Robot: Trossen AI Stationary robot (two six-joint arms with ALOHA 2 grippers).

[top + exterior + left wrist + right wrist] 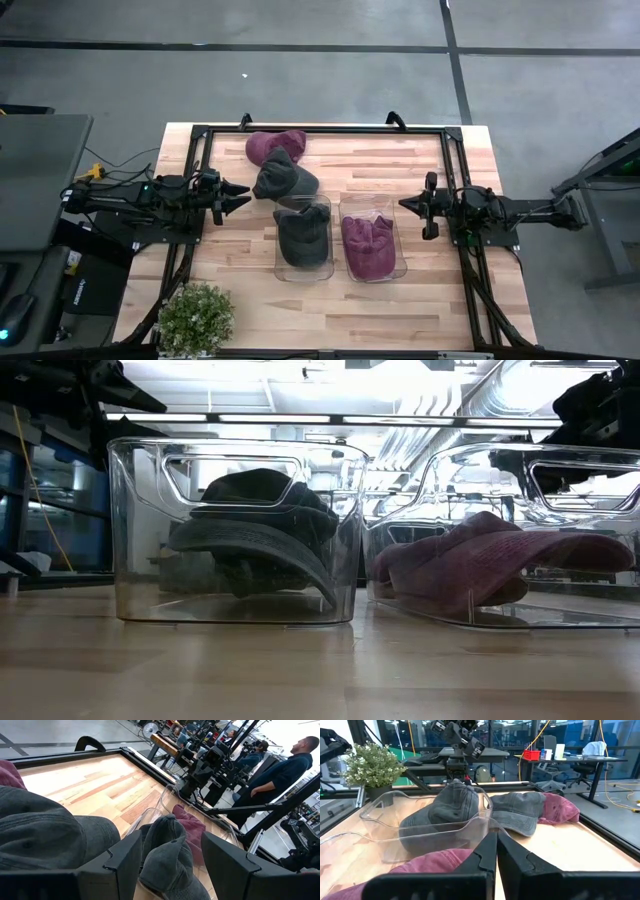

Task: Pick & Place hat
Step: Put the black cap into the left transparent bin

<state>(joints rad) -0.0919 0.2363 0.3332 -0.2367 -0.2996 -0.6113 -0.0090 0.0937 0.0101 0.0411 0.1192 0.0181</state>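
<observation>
Two clear bins stand side by side mid-table. The left bin (303, 262) holds a dark grey cap (303, 238) (260, 530). A maroon cap (368, 246) (480, 560) lies in the right bin (399, 265). Two more caps lie on the wood near the far edge, a grey one (284, 178) (520, 812) and a maroon one (273, 146) (561, 807) that it partly overlaps. My left gripper (240, 197) (170, 865) hovers open just left of the loose grey cap (40, 835), touching nothing. At the table's right, my right gripper (405, 204) (495, 860) is shut and points toward the bins.
A small potted plant (197, 315) (370, 765) stands at the table's near left corner. A black frame (320, 129) runs along the far edge. Bare wood lies between the bins and the near edge. A person (285, 770) stands in the room beyond the table.
</observation>
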